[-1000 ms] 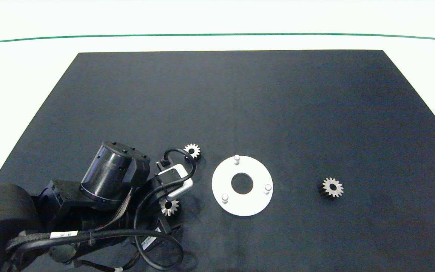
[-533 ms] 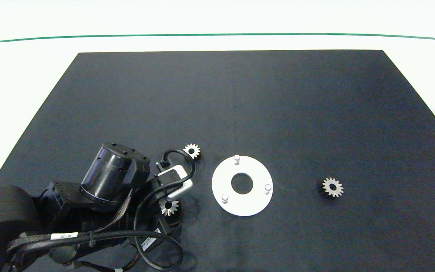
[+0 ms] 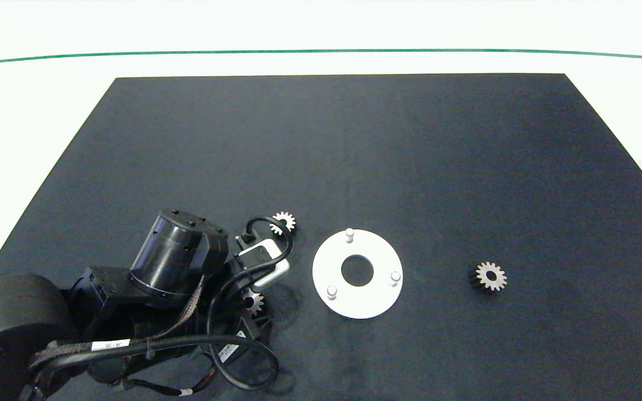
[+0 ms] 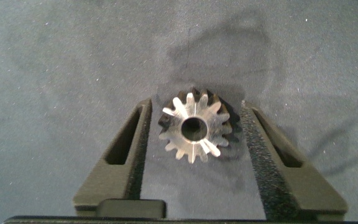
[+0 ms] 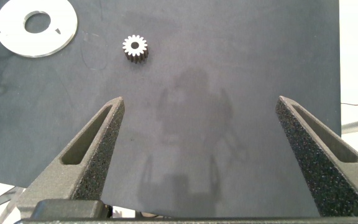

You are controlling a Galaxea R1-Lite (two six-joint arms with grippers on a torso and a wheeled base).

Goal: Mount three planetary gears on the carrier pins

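The left gripper (image 4: pixel 194 134) is low over the desk (image 3: pixel 354 139), jaws apart around a planetary gear (image 4: pixel 194 129) without quite touching it. The white disc (image 3: pixel 379 298) with its bare carrier pins (image 3: pixel 349 234) lies just beside. The right gripper (image 5: pixel 197 155) hangs released, well away.

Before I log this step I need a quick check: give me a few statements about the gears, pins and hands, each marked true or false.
1. All three carrier pins on the white disc are bare. True.
2. The left hand is shut tight on a gear. False: its fingers flank the gear with gaps showing on both sides.
3. One gear lies alone right of the disc. True.
4. The right hand holds a gear. False: it is open and empty above the mat.
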